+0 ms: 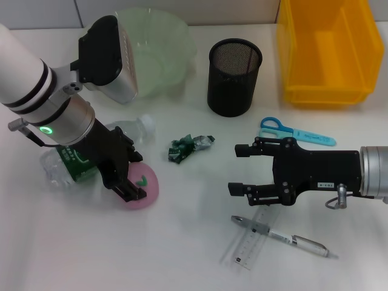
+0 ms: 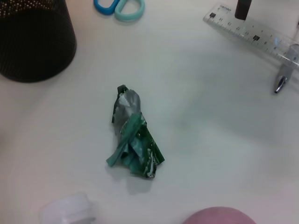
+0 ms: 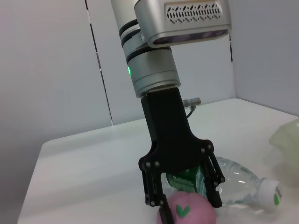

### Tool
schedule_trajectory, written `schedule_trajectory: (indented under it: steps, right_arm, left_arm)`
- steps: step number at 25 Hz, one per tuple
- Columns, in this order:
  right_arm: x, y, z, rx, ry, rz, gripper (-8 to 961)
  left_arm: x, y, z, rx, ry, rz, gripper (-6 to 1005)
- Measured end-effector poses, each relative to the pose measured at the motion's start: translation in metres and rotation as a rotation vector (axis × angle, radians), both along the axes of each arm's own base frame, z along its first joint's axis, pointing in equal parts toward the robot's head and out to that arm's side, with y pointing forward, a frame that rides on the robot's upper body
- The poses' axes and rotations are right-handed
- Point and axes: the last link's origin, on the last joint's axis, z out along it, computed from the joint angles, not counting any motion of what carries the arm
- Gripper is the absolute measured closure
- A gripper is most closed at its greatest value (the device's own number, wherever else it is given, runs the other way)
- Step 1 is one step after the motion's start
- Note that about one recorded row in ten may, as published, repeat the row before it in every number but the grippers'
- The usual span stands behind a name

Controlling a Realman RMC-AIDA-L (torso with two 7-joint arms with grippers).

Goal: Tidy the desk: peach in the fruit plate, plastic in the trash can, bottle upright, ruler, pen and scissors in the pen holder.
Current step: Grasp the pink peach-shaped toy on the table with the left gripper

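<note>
Nearest the robot on the white desk (image 1: pixel 182 254), a clear ruler (image 1: pixel 253 238) lies with a silver pen (image 1: pixel 282 237) crossing over it, both flat and just in front of the right gripper (image 1: pixel 237 169). That gripper hangs low over the desk on the right side, its two fingers spread wide apart with nothing between them, pointing toward the middle of the desk. On the left, the left gripper (image 1: pixel 130 182) reaches down onto the pink peach (image 1: pixel 145 182), and the right wrist view shows its fingers (image 3: pixel 156 196) set on either side of the fruit and closed against it while the peach sits on the desk. Just behind the peach a clear plastic bottle (image 1: pixel 60 167) with a green label lies on its side, partly hidden by the left arm, its white cap (image 3: pixel 271 193) pointing away from the gripper. Between the two grippers rests a crumpled green and silver plastic wrapper (image 1: pixel 189 147), alone on bare desk. A little farther back on the right lie blue-handled scissors (image 1: pixel 297 131), flat on the desk. Beyond them stands the black mesh pen holder (image 1: pixel 234 77), upright. At the far left sits a pale green fruit plate (image 1: pixel 163 51), and at the far right a yellow bin (image 1: pixel 327 51).
</note>
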Motion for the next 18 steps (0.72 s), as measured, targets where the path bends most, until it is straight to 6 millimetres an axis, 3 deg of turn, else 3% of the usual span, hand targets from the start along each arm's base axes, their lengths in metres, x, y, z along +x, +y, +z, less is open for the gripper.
schedule_trajectory:
  steps: [18]
  right_arm:
    - [-0.0001,0.0003,0.0004,0.001,-0.001,0.001,168]
  left_arm:
    - [-0.0006,-0.0013,-0.0017,-0.005,0.019,0.001,319]
